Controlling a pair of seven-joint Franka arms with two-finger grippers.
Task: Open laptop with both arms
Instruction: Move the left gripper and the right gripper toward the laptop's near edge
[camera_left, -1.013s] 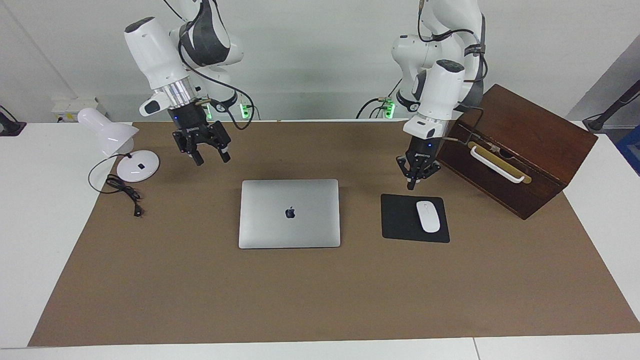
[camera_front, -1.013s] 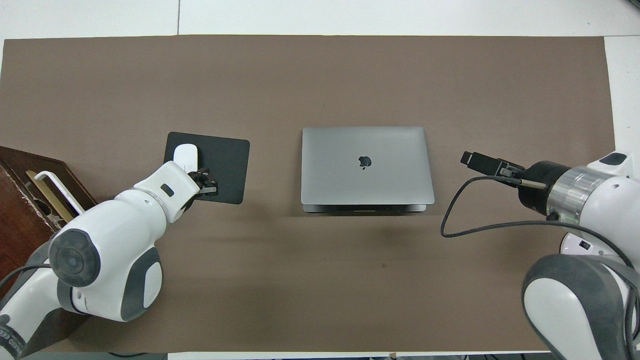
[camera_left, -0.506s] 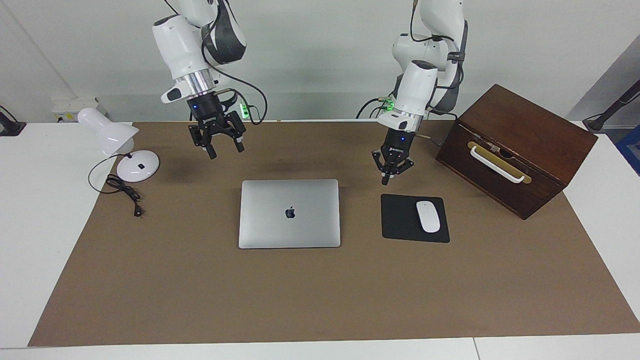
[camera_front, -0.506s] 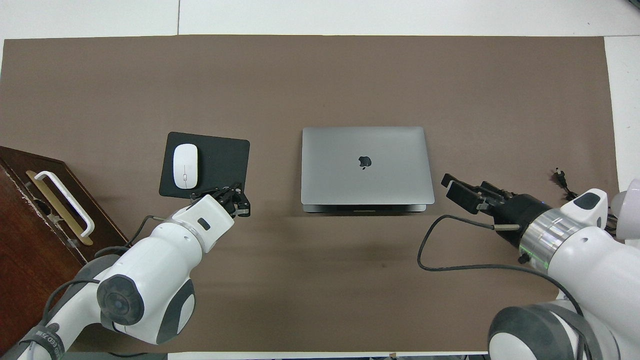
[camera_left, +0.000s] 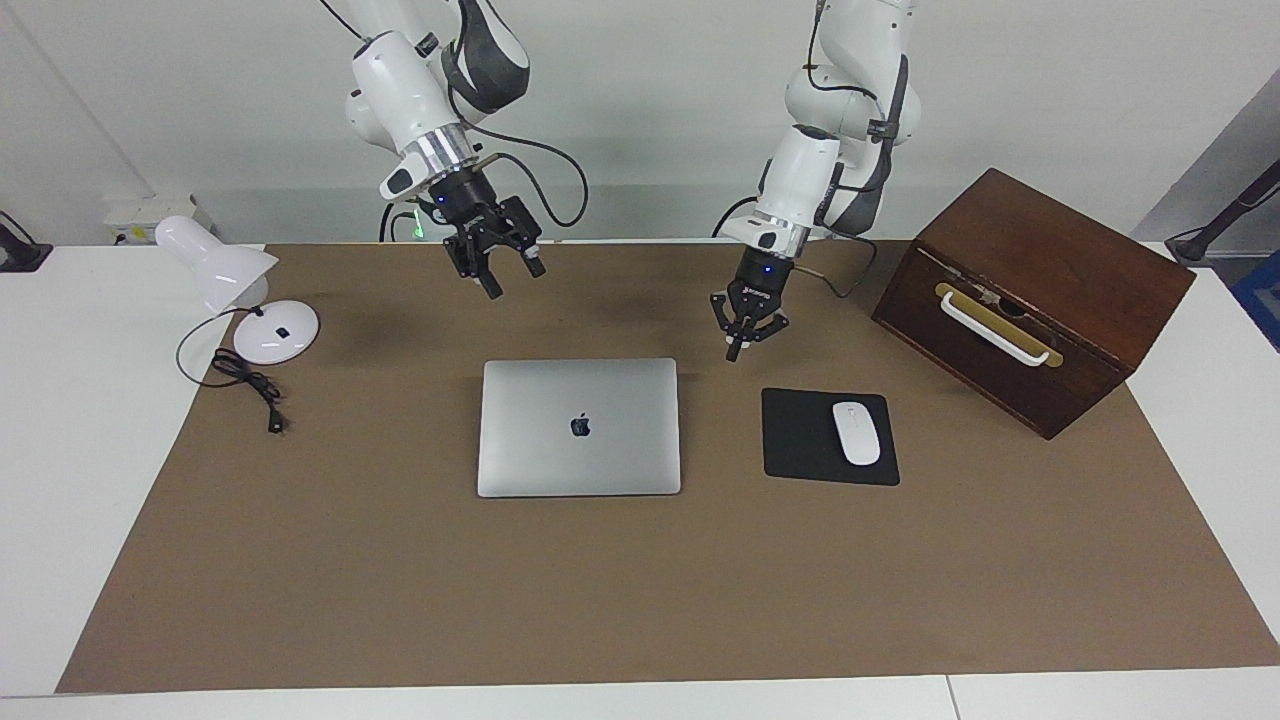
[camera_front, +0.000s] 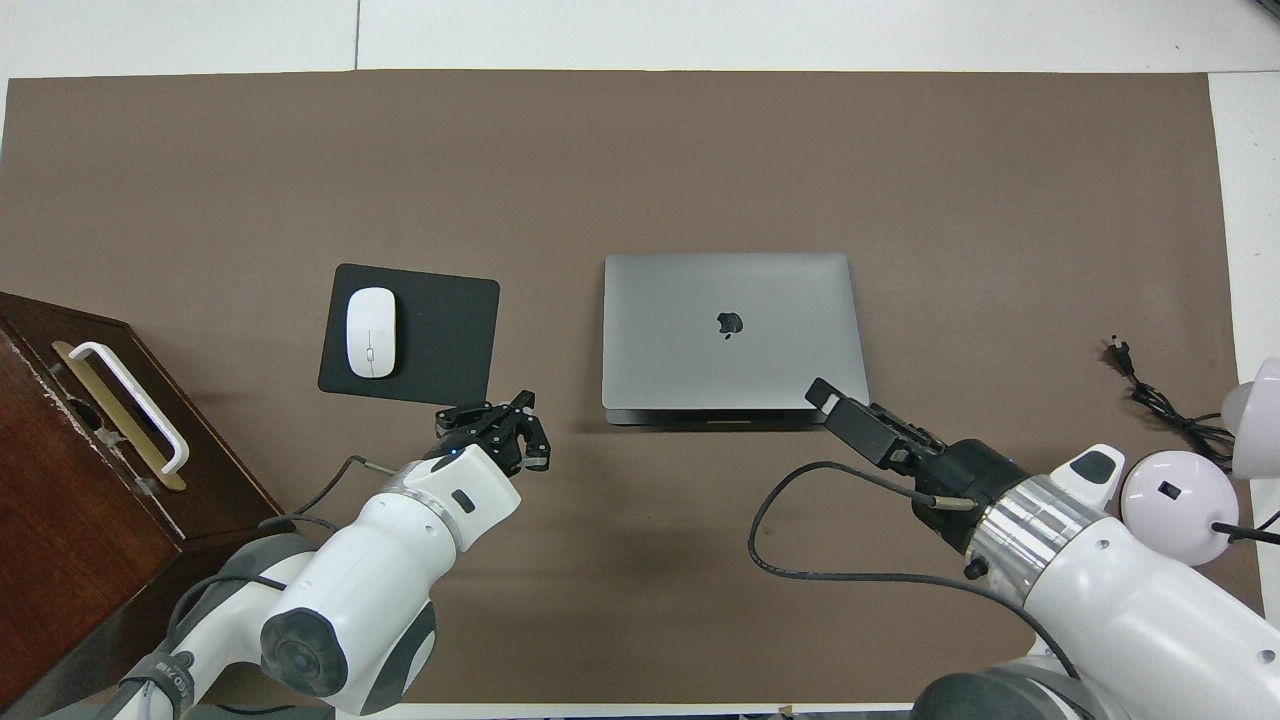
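Lying shut, laptop (camera_left: 579, 427) long axis across table, left gripper (camera_left: 737, 349) closed, right gripper (camera_left: 513, 278) open

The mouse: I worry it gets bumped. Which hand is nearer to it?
Left. The left hand hangs beside the pad holding the mouse; the right hand hangs past the laptop.

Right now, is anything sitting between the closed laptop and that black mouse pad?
No. In the overhead view only bare brown table cover separates the laptop from the mouse pad. The left gripper hangs near that gap, nearer the robots.
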